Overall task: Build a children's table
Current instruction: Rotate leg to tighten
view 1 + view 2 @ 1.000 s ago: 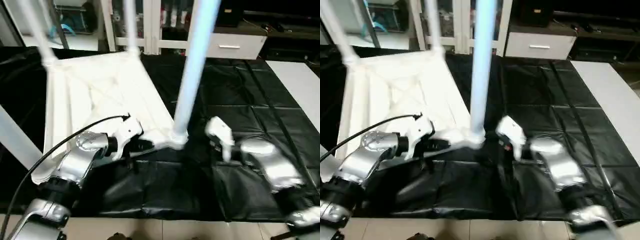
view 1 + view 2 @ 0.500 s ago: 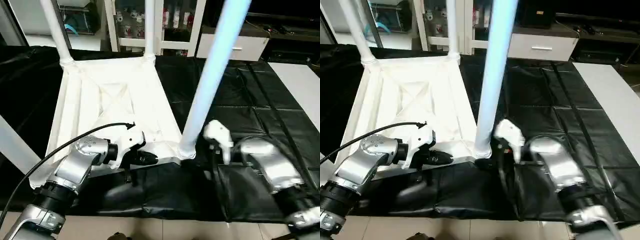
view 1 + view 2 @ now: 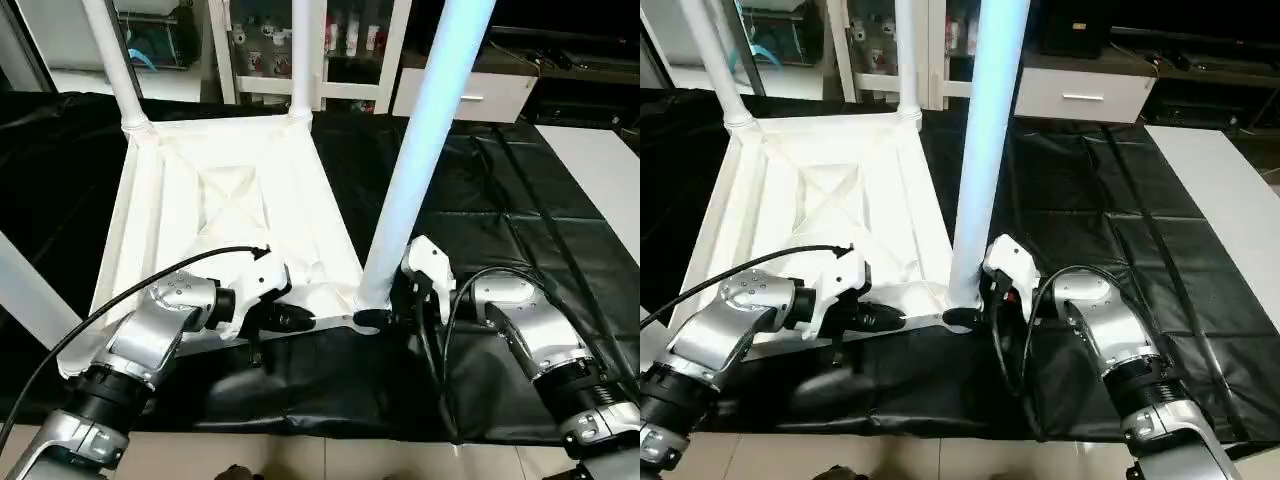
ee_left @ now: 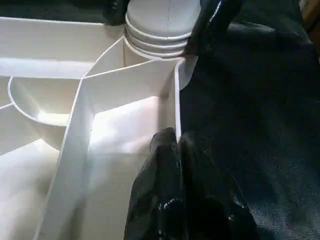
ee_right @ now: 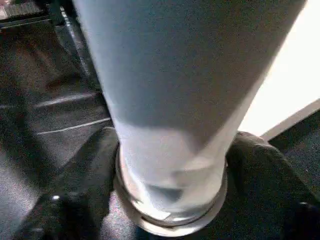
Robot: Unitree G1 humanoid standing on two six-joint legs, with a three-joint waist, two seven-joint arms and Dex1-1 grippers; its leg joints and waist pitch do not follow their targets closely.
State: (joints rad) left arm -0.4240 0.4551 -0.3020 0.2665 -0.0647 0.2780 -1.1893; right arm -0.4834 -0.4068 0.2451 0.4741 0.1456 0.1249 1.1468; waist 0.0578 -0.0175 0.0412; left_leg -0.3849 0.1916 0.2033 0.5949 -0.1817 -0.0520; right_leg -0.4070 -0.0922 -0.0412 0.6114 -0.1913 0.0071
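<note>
The white tabletop (image 3: 230, 200) lies upside down on the black-covered work table, its X ribs facing up. A leg stands in each far corner socket (image 3: 115, 60) (image 3: 302, 50). The near right leg (image 3: 420, 140) rises from its socket (image 4: 160, 25), and another leg (image 3: 25, 290) shows at the near left. My left gripper (image 3: 300, 320) is shut on the tabletop's thin near rim (image 4: 176, 100). My right gripper (image 3: 380, 305) is closing around the base of the near right leg (image 5: 170, 125), one black finger (image 5: 75, 200) on each side of it.
The black cover (image 3: 500, 200) spreads wide to the right of the tabletop. A white surface (image 3: 600, 170) lies at the far right. Shelves and a drawer cabinet (image 3: 460, 95) stand behind the table. A black cable (image 3: 120, 300) loops over my left forearm.
My right gripper has moved in from the right to the base of the near right leg and its fingers are closing around it. My left gripper has stayed on the rim.
</note>
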